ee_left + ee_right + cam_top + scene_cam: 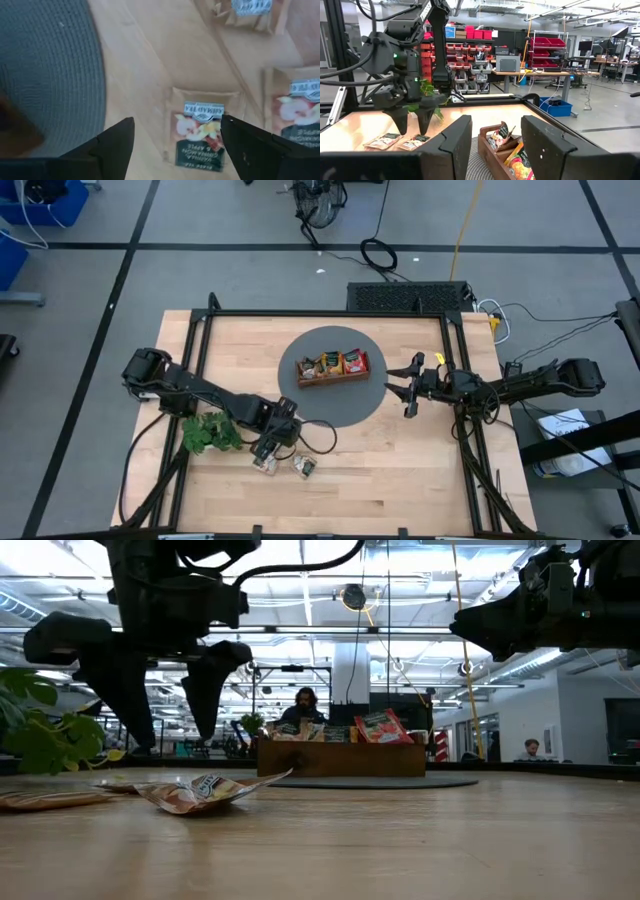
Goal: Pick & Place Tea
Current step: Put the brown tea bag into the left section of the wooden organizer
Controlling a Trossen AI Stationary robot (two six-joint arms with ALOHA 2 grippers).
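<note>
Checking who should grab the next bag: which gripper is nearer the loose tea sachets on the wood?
Left. The left gripper hovers directly over the loose tea sachets, jaws open. The right gripper waits across the table, beside the wooden tray.

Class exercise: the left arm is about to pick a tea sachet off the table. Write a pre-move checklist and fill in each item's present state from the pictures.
1. Left tool open wide enough for a sachet: ok, its fingers stand apart.
2. Left tool centred over a target: ok, a pale tea sachet lies flat between the fingers in the left wrist view.
3. Left tool empty: ok, nothing between its fingers in the low view.
4. Neighbouring sachets clear of the descending fingers: cannot tell, one lies close beside the target.
5. Wooden tray ready on the grey mat: ok, upright, already holding sachets.
6. Right tool out of the path: ok, it hovers open beside the tray, away from the left arm.
</note>
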